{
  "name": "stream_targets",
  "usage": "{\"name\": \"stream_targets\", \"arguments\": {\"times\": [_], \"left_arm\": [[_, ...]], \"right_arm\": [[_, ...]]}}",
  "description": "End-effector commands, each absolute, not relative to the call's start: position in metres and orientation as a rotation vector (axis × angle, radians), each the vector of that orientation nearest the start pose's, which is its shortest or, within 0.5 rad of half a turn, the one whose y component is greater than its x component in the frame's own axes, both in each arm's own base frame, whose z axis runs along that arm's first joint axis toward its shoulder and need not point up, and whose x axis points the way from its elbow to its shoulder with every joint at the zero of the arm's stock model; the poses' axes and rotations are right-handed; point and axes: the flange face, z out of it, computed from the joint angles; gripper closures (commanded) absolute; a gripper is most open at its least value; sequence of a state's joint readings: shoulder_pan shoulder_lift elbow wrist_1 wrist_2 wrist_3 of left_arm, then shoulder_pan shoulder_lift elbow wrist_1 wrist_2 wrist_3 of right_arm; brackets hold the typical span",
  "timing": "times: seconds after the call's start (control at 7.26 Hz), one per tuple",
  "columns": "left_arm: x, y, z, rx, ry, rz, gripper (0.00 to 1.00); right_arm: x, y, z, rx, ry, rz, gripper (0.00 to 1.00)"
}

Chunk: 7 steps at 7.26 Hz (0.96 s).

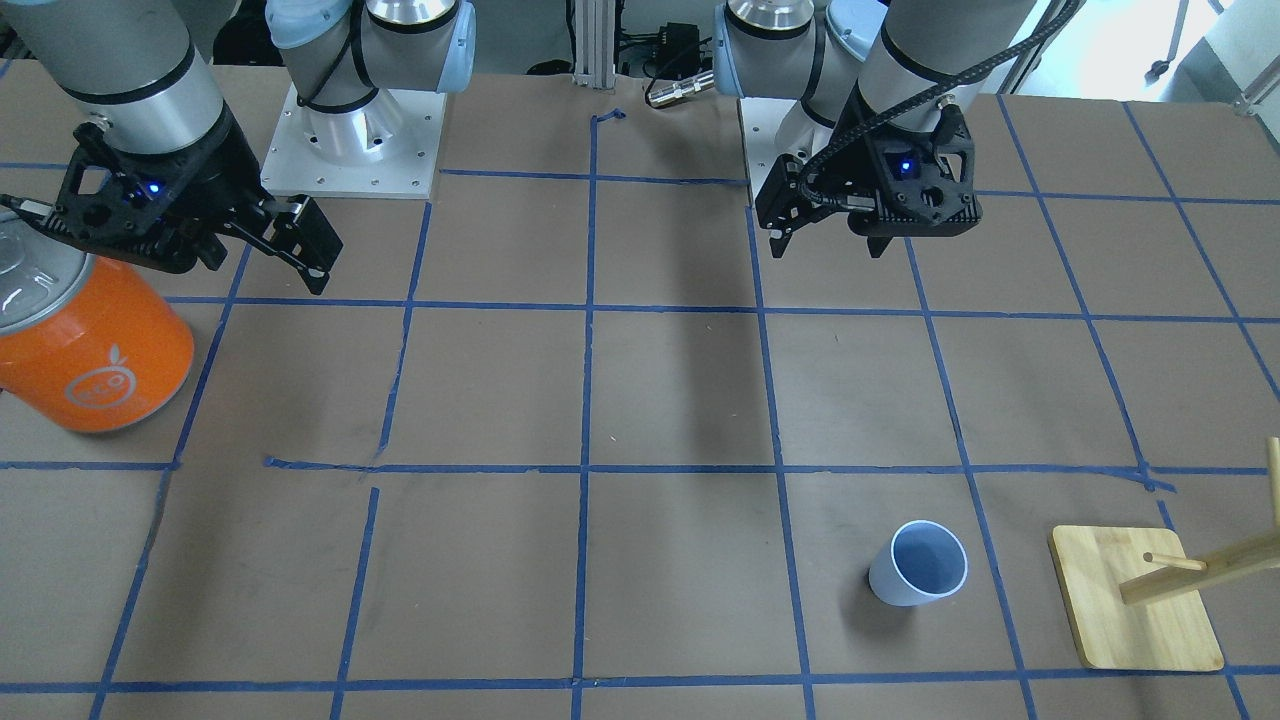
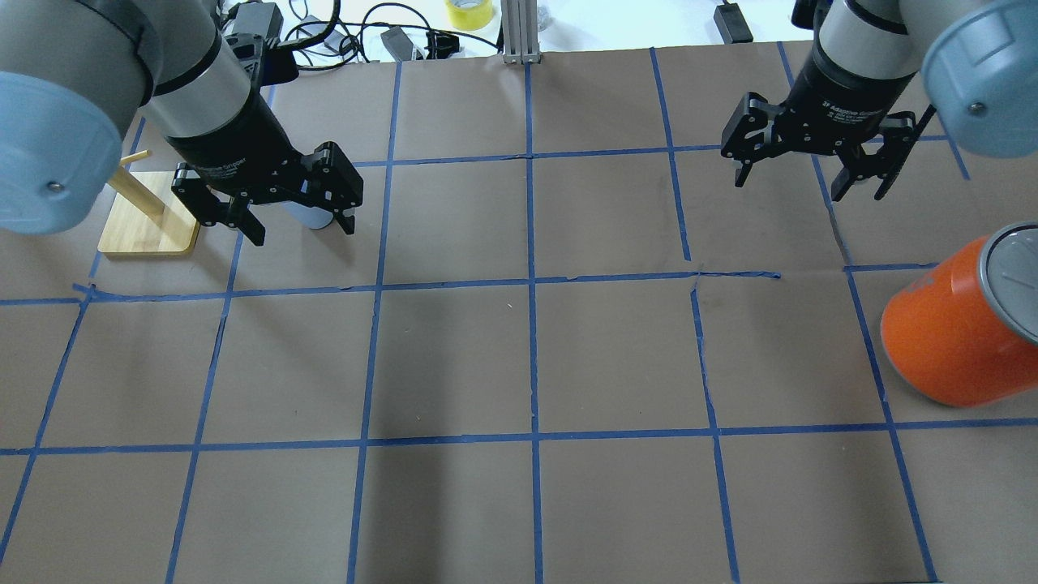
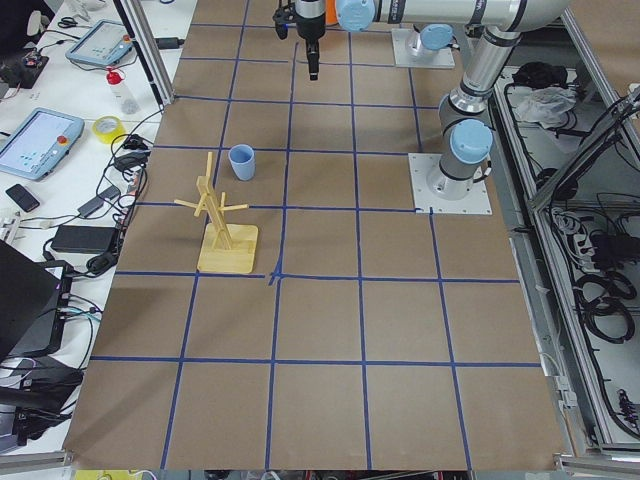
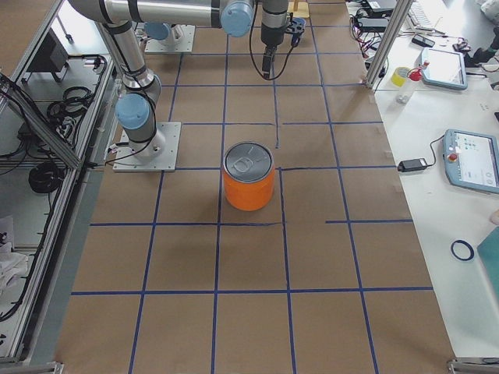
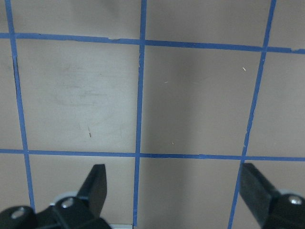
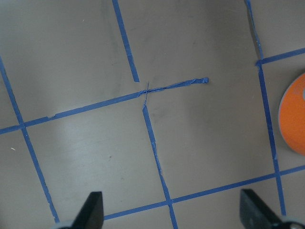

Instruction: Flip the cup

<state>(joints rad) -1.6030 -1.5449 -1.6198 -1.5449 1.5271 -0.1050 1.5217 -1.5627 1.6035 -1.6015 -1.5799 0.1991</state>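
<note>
Pale-blue cup (image 1: 918, 565) (mouth up) near wooden rack (image 1: 1130, 620)

— What sort of place is this?

— A robotics lab. The table (image 2: 454, 365) is covered in brown paper and marked off in squares with blue tape (image 2: 533, 365). An industrial arm (image 3: 480, 70) stands on a metal base plate (image 3: 480, 205) set on the tabletop.

— Anything beyond the table?

— Teach pendants (image 4: 473, 160) lie on a white side bench (image 4: 460, 210), and black cables (image 3: 605, 290) coil in the frame alongside. An aluminium post (image 2: 515, 32) rises at the table's far edge, near a yellow tape roll (image 2: 469, 12).
</note>
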Motion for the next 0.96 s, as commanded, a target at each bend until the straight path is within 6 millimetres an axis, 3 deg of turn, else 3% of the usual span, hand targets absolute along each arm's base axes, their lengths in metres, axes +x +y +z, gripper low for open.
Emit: {"name": "stream_targets", "arguments": {"times": [0.0, 0.83], "left_arm": [[-0.148, -0.484, 0.496, -0.112, 3.158, -0.192, 0.0], [-0.147, -0.483, 0.479, -0.121, 3.134, -0.092, 0.0]], "right_arm": [[0.108, -0.5, 0.471, 0.393, 3.127, 0.016, 0.0], [0.108, -0.5, 0.474, 0.393, 3.125, 0.004, 0.0]]}}
